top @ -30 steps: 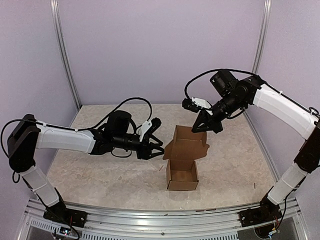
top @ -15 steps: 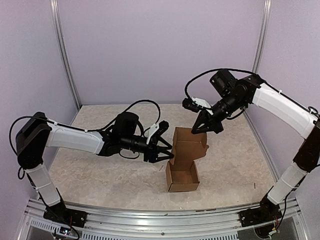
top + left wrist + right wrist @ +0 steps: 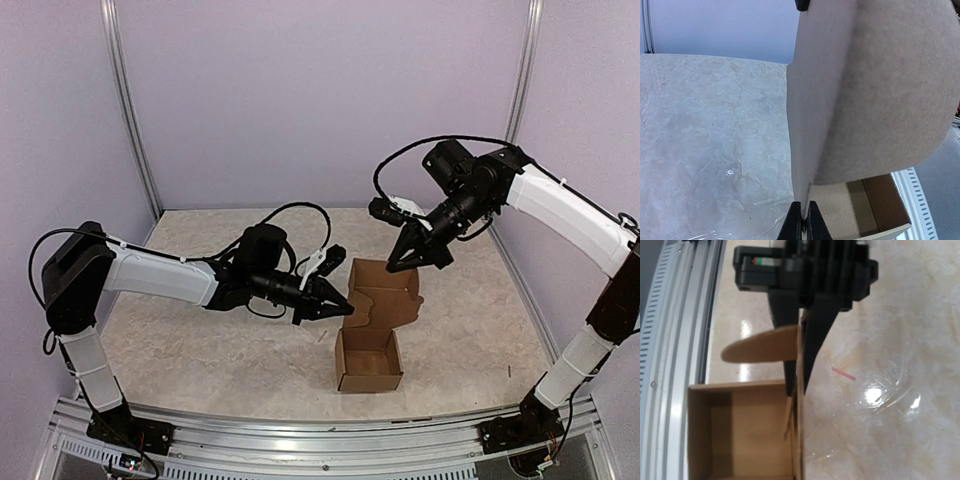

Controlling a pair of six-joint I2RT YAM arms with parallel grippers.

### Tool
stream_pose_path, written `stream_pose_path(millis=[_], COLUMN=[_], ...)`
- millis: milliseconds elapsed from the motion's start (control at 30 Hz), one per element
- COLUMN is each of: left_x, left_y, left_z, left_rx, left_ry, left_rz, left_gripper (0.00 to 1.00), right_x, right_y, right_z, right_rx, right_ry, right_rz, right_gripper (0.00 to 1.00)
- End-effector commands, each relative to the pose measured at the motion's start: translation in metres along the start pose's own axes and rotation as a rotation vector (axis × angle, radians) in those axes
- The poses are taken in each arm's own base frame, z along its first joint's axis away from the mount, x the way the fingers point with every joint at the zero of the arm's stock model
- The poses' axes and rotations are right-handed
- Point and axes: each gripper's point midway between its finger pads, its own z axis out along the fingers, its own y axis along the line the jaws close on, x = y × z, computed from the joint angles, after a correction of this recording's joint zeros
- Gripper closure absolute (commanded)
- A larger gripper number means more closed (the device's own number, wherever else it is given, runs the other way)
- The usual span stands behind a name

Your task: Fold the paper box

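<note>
Your paper box (image 3: 385,300) is matt brown cardboard, finely fibrous on its faces. Under the box, the table (image 3: 180,340) is a glossy, marble-patterned sheet that mirrors the lights. At the box's left, the left gripper (image 3: 338,306) looks like matt black plastic. Nearer you than the box, the rail (image 3: 300,432) is ribbed bare metal.

No legible text (or numbers)
</note>
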Motion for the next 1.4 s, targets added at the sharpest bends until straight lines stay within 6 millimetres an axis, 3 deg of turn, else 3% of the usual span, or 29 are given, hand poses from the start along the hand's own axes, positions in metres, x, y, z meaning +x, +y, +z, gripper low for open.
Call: stream_pose_path(millis=[0,100,167,333,500,667,767,900,1000,1067,1233,1367], left_x=[-0.016,-0.018,-0.019,-0.023,-0.028,-0.026,-0.021,-0.022,-0.031,-0.04,-0.058,-0.061], left_y=[-0.007,-0.01,-0.01,-0.012,-0.017,-0.024,-0.027,-0.033,-0.04,-0.046,-0.054,-0.048], left_z=[0.007,0.007,0.009,0.013,0.017,0.016,0.012,0.0,-0.012,-0.02,-0.036,-0.042], left_rx=[0.031,0.034,0.031,0.043,0.08,0.101,0.085,0.056,0.032,0.019,-0.013,-0.052], left_ry=[-0.033,-0.055,-0.059,-0.069,-0.068,-0.06,-0.053,-0.058,-0.079,-0.097,-0.139,-0.15], left_rz=[0.02,0.015,0.022,0.034,0.033,0.018,0.005,0.002,0.022,0.037,0.071,0.048], left_gripper=[1.0,0.89,0.87,0.89,1.0,1.0,1.0,1.0,1.0,1.0,1.0,1.0], right_x=[-0.028,-0.03,-0.031,-0.033,-0.031,-0.029,-0.034,-0.036,-0.017,0.002,0.063,0.072], right_y=[0.014,0.016,0.018,0.023,0.024,0.023,0.021,0.004,-0.022,-0.042,-0.082,-0.072], right_z=[-0.008,-0.007,-0.007,-0.009,-0.009,-0.008,-0.021,-0.069,-0.1,-0.103,-0.068,-0.045], right_rx=[-0.069,-0.086,-0.097,-0.126,-0.124,-0.114,-0.076,0.04,0.144,0.212,0.318,0.285], right_ry=[-0.12,-0.129,-0.136,-0.149,-0.142,-0.138,-0.155,-0.246,-0.314,-0.324,-0.221,-0.202], right_rz=[-0.049,-0.045,-0.044,-0.047,-0.045,-0.04,-0.048,-0.015,0.055,0.105,0.236,0.223], right_gripper=[1.0,1.0,1.0,1.0,1.0,1.0,0.88,0.69,0.63,0.62,0.62,0.62])
